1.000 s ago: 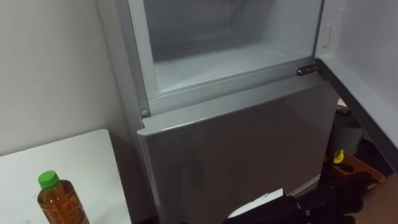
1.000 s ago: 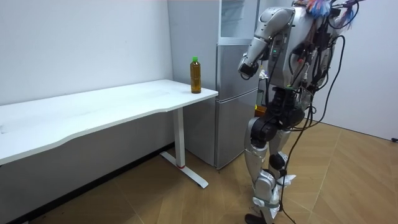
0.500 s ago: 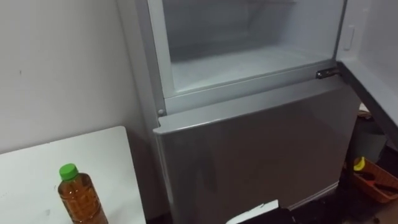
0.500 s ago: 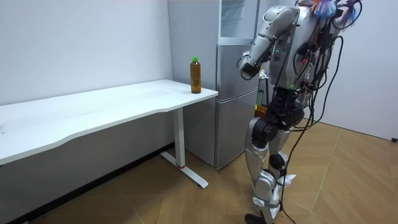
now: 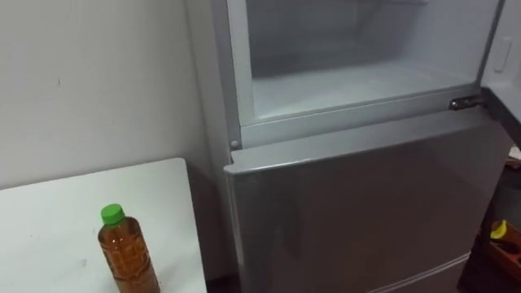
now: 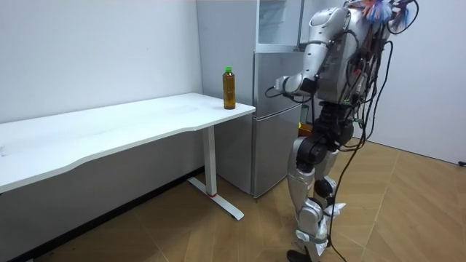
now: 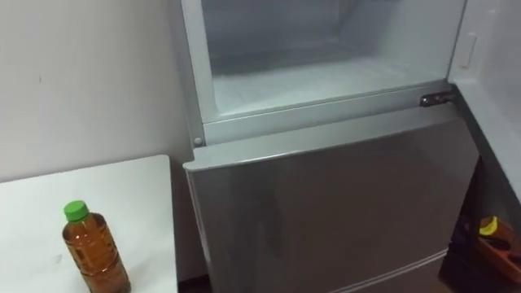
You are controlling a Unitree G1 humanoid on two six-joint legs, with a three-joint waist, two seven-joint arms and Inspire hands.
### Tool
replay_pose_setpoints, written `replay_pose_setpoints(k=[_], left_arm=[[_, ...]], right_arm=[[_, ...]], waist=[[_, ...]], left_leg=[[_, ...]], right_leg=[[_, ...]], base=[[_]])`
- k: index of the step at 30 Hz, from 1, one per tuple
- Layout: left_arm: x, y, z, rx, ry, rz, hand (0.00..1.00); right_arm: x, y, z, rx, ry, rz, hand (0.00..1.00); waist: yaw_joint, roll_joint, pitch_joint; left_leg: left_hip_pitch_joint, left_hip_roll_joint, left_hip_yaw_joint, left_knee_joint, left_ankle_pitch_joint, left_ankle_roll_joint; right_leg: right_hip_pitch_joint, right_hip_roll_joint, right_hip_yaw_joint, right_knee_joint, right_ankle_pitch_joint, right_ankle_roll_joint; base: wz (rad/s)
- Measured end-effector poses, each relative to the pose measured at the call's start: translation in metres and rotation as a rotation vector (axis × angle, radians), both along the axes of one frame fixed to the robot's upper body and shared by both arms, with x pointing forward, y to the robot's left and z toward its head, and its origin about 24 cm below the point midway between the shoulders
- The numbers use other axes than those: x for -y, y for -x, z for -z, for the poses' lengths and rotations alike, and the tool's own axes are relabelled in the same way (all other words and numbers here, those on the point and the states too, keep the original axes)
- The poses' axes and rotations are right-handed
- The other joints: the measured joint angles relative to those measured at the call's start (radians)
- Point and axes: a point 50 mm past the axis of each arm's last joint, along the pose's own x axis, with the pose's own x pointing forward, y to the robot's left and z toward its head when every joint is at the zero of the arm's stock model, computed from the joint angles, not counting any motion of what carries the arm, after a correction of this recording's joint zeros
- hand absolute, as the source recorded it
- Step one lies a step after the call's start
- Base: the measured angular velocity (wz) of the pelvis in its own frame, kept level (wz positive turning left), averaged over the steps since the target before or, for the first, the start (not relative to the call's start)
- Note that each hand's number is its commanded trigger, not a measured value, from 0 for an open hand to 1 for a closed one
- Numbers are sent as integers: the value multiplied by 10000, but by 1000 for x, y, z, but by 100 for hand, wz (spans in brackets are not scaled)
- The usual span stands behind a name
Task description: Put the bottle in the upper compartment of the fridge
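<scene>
Standing before open upper fridge point(image 5: 358, 81) | bottle point(image 5: 126, 256) upright on table point(image 5: 49, 228) corner, just beside | left hand point(image 6: 275, 89) held fwd, grip can't tell | step: pre-grasp, prob. | nxt: reach left, clasp bottle mid-body.

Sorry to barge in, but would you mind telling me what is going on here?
The robot stands facing a grey fridge whose upper compartment is open. The bottle of amber drink stands upright on the white table beside the fridge, with nothing holding it. In the room view the left robot hand is held out in front of the fridge, apart from the bottle.
</scene>
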Motion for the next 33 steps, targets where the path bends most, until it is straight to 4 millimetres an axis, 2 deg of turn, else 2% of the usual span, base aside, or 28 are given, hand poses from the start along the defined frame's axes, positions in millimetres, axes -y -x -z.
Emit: replay_pose_setpoints(k=[3, 5, 9, 12, 15, 17, 18, 20, 24, 26, 29, 33], left_arm=[[-4, 5, 11, -245, -531, -226, 0], [-10, 6, 26, -663, -1127, -451, 0], [-22, 10, 42, -1190, -1685, -1070, 0], [-35, 17, 66, -1821, -2316, -1946, 0], [-57, 34, 97, -2872, -3420, -2988, 0], [-76, 56, 121, -3744, -4497, -3805, 0], [-81, 61, 126, -3987, -4658, -4062, 0], [-98, 85, 146, -4898, -5312, -4983, 0], [-116, 111, 164, -5970, -6121, -6386, 0], [-125, 123, 170, -6441, -6286, -7338, 0], [-130, 129, 175, -6799, -6300, -8294, 0], [-130, 140, 179, -7389, -6162, -9229, 0]], right_arm=[[-1, 1, 0, -61, 3, -132, 0], [-2, 1, 1, -111, -1, -395, 0], [-3, 1, 1, -97, -16, -454, 0], [-3, 1, 1, -131, 48, -568, 0], [-3, 1, 1, -211, 255, -1095, 0], [-3, 2, 1, -235, 247, -1156, 0], [-3, 2, 1, -245, 246, -1154, 0], [-4, 2, 1, -255, 220, -1126, 0], [-4, 2, 1, -123, 268, -1116, 0], [-5, 9, 2, -192, 242, -1083, 0], [-5, 14, 3, -286, 280, -1115, 0], [-5, 14, 3, -190, 388, -1267, 0]], waist=[[330, -65, -11], [528, -95, -22], [697, -114, -13], [884, -120, -19], [1025, -192, -13], [1109, -304, -5], [1136, -321, -7], [1203, -431, -32], [1239, -502, -59], [1409, -560, -62], [1674, -597, -58], [1737, -550, -63]], left_leg=[[-67, -15, -154, 21, 0, 1], [-56, -27, -336, 29, 0, 2], [-72, -40, -564, 42, 3, -4], [-43, -46, -629, 47, 4, -6], [-51, -44, -686, 72, 13, -20], [-57, -49, -790, 86, 15, -25], [-59, -57, -849, 86, 15, -25], [-41, -100, -1011, 92, 18, -30], [-54, -194, -1257, 77, 37, -9], [-52, -199, -1405, 31, 34, -5], [-57, -203, -1424, 19, 33, -4], [-57, -202, -1479, 22, 32, -4]], right_leg=[[6, -49, -265, -12, -13, 0], [90, -64, -338, -3, -60, 1], [177, -91, -551, -22, -119, 6], [266, -96, -693, -76, -143, 10], [322, -98, -757, -115, -157, 0], [381, -106, -834, -138, -193, 9], [397, -111, -845, -138, -202, 14], [482, -143, -981, -141, -251, 27], [599, -232, -1313, -140, -295, 68], [656, -255, -1364, -138, -337, 94], [652, -254, -1359, -139, -341, 96], [684, -254, -1412, -133, -339, 94]], base=[[15], [19], [18], [8], [6], [14], [21], [21], [24], [14], [2], [4]])
